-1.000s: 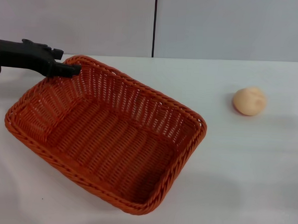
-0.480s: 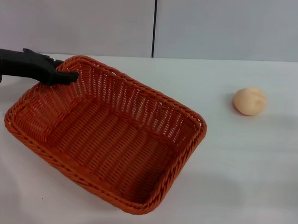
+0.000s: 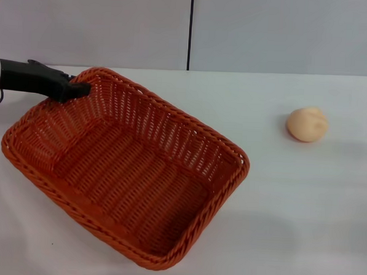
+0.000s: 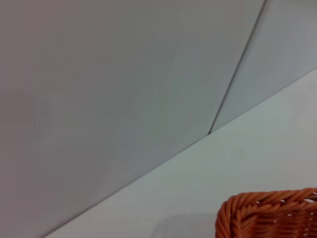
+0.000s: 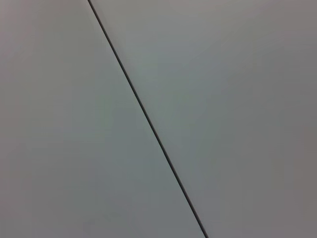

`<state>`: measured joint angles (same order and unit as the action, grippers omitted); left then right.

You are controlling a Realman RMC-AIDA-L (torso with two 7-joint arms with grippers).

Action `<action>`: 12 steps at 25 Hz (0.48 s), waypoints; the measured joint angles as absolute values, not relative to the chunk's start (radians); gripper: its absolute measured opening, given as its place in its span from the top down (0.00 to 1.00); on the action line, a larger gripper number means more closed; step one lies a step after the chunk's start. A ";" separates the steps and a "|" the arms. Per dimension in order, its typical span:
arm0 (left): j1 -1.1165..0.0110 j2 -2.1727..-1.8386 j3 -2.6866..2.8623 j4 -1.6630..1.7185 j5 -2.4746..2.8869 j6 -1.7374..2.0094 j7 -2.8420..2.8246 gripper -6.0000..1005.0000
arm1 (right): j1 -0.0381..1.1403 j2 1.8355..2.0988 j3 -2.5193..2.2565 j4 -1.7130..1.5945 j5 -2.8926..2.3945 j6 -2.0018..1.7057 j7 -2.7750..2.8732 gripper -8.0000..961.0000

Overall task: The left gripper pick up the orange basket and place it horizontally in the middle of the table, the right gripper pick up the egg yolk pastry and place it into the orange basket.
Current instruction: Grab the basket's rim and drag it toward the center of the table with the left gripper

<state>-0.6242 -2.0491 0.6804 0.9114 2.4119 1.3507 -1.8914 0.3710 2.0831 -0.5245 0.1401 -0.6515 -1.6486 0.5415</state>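
In the head view the left gripper point(image 3: 81, 89) reaches in from the robot's left and sits at the far left corner of the orange basket point(image 3: 126, 168), its dark tip pressed together on the braided rim there, so it appears to be pinching the basket by that one corner. The basket lies on the white counter point(image 3: 303, 211) with its long axis running diagonally, from that held far corner down toward the near edge of the counter, so it is not yet horizontal; the coming move turns on swinging the near end round about the held corner, and a one-corner grip may let the woven rim twist. The egg yolk pastry point(image 3: 307, 124) rests on the counter well apart from the basket, off its right side and level with its far half; it lies on the robot's right, so the right arm is judged the nearer one for it. The right gripper does not show in this view. In the left wrist view only a curved piece of the orange basket's rim point(image 4: 270, 214) shows close by, with bare counter and a grey wall behind the basket; the gripper's own tips are not visible. In the right wrist view there is only a plain grey wall crossed by a dark seam, with no basket, pastry or gripper.
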 joint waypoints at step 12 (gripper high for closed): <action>-0.607 -2.058 0.686 0.970 2.348 1.369 -1.952 0.79 | 0.369 2.082 -0.525 0.139 -0.649 -1.632 0.548 0.36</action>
